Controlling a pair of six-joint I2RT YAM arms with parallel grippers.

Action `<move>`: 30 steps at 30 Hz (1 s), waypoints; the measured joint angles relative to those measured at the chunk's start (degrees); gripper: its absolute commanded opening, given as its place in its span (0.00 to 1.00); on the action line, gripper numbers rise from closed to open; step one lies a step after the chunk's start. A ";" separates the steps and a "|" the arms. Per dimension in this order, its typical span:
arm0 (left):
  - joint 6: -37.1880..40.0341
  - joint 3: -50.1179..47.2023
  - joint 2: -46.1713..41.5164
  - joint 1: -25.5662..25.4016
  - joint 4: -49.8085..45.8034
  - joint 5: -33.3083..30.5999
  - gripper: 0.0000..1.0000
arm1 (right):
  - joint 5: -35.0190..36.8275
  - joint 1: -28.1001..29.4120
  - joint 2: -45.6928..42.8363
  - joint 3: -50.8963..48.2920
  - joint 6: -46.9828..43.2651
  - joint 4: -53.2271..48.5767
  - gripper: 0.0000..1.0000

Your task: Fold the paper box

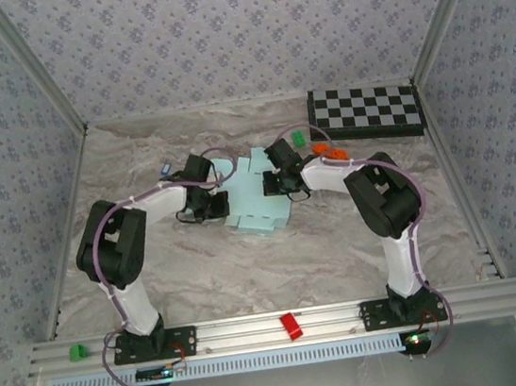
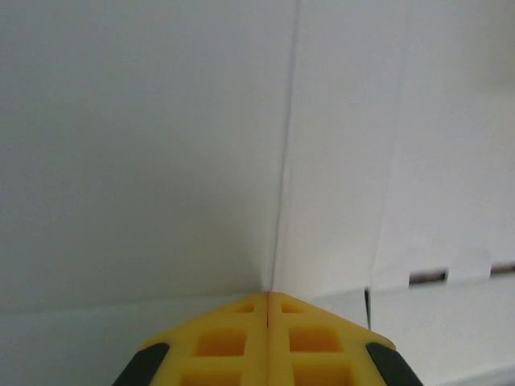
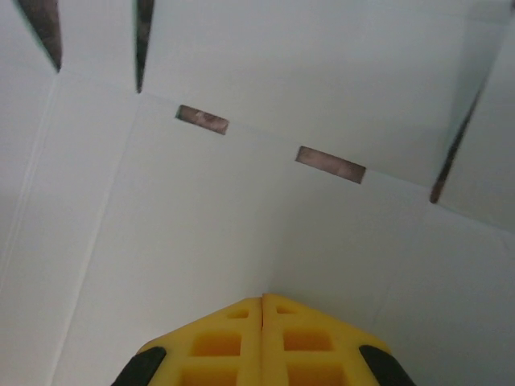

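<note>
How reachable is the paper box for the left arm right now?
Likely yes. The left pincer, shut, sits at the paper box, its tips close to bare card with nothing in between.

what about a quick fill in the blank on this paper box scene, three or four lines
1. The left gripper and the right gripper are both ____, with no gap between the fingers.
2. The right wrist view of the paper box shows ____ short rectangular slots in a row.
3. The checkerboard lies at the far ____ corner of the table.
4. The ____ block lies midway along the rail at the near edge.

Missing words: shut; two; right; red
</note>
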 measured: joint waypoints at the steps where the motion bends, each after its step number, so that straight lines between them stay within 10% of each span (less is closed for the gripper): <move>1: -0.42 -0.39 -0.70 -0.37 0.00 0.00 0.03 | 0.31 -0.24 0.13 0.52 -0.46 -0.70 0.00; 11: 0.22 3.72 -6.05 1.99 -0.70 -3.28 0.00 | 1.18 -0.81 -3.91 0.76 -2.36 -4.48 0.00; 30: 4.85 16.04 11.69 7.63 0.07 -7.41 0.00 | 2.25 3.34 -6.40 -8.00 1.81 -1.33 0.00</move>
